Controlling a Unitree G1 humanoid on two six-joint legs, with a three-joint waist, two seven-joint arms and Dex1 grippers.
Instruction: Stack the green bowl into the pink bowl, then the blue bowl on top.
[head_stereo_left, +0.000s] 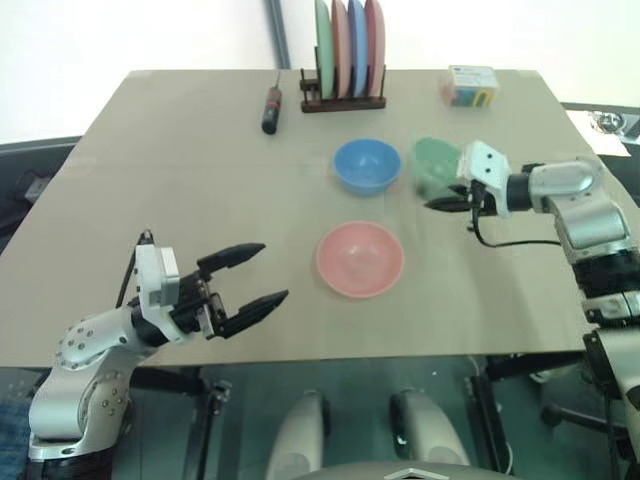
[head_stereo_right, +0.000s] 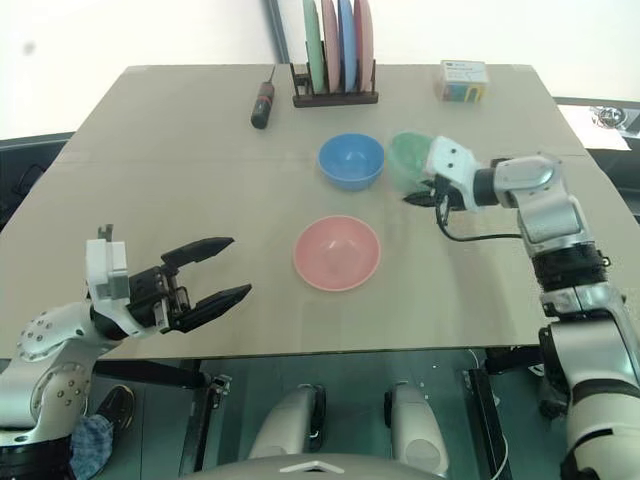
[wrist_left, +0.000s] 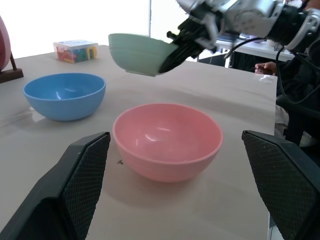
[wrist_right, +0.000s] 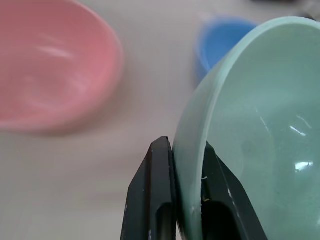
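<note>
The green bowl hangs tilted in the air to the right of the blue bowl, with my right gripper shut on its rim; one finger presses the outside and the other lies inside the bowl. The pink bowl rests upright in the middle of the table, nearer to me than the blue one. My left gripper hovers open over the table's near left part, well short of the pink bowl, with nothing between its fingers.
A dish rack with several upright plates stands at the table's far edge. A screwdriver lies left of it, and a small box of coloured pieces sits at the far right.
</note>
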